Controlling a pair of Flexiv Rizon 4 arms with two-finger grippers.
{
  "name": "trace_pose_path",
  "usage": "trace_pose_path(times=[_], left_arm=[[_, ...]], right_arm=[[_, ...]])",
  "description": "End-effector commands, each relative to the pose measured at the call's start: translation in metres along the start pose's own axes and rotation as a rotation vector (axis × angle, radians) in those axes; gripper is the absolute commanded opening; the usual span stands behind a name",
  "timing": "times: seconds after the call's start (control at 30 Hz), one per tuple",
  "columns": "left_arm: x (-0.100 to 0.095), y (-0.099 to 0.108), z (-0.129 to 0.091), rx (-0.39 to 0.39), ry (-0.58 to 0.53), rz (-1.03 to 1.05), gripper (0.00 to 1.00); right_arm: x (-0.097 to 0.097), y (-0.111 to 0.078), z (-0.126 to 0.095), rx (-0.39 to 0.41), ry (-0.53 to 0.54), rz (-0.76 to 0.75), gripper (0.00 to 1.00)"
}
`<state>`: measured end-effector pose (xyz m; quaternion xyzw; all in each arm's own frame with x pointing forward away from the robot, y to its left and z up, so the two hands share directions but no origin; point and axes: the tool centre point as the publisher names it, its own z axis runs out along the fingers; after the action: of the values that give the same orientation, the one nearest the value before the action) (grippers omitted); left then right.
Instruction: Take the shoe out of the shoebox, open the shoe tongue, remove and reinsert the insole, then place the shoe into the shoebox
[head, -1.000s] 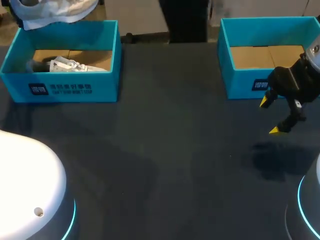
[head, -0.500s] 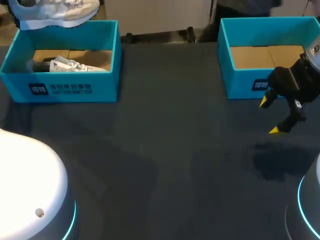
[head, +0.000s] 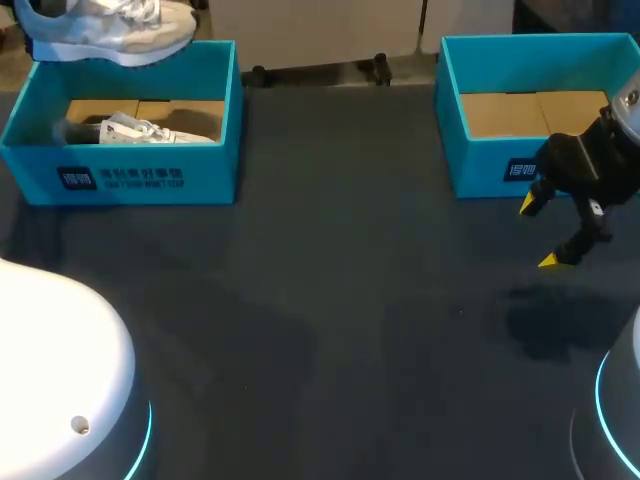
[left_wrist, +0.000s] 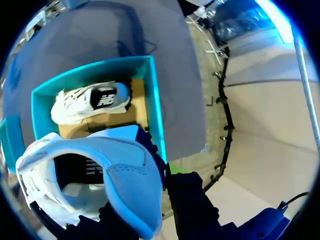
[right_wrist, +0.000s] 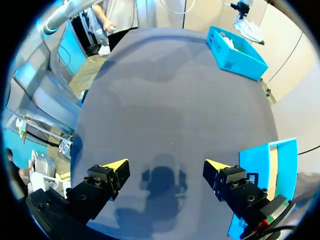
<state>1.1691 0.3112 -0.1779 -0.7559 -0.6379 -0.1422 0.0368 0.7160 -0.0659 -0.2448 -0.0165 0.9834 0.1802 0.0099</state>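
Head view – right gripper (head: 540, 233): my fingers are spread, empty, above the table (head: 330, 300).
Head view – right shoebox (head: 500, 170): just beyond my right gripper; only its cardboard floor shows inside.
Head view – shoe (head: 108, 28): aloft over the far wall of the left shoebox (head: 120, 178), well apart from my right gripper.
Head view – second shoe (head: 150, 130): lying inside the left shoebox.
Left wrist view – left gripper (left_wrist: 150, 212): dark fingers clamp the shoe (left_wrist: 120, 170) at its heel end from two sides; the yellow tips are hidden.
Left wrist view – left shoebox (left_wrist: 155, 110): ahead of and under my left gripper, with the second shoe (left_wrist: 90, 102) on its side inside.
Right wrist view – right gripper (right_wrist: 165, 165): fingers wide apart, nothing between them; my shadow falls on the table (right_wrist: 165, 100) under them.
Right wrist view – right shoebox (right_wrist: 260, 165): just beside one finger.
Right wrist view – shoe (right_wrist: 247, 30): far ahead, hanging above the left shoebox (right_wrist: 235, 55).
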Motion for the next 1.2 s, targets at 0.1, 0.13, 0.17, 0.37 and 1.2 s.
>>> trace_pose_path(times=[0.1,0.13,0.17,0.37,1.2], left_arm=[[-0.012,-0.015,0.01,-0.033,0.002,0.008,0.0],[-0.014,-0.016,0.014,-0.033,0.0,-0.001,0.0],[-0.016,-0.018,0.016,-0.039,0.004,0.001,0.0],[-0.024,-0.015,0.029,-0.023,0.004,-0.035,0.0],[-0.041,0.009,0.097,0.032,-0.025,-0.088,0.0]], right_arm=[[0.0,0.0,0.001,0.002,-0.001,0.001,1.0],[0.0,0.0,0.001,0.002,-0.001,0.001,1.0],[0.0,0.0,0.001,0.002,-0.001,0.001,1.0],[0.0,0.0,0.001,0.002,-0.001,0.001,1.0],[0.0,0.0,0.001,0.002,-0.001,0.001,1.0]])
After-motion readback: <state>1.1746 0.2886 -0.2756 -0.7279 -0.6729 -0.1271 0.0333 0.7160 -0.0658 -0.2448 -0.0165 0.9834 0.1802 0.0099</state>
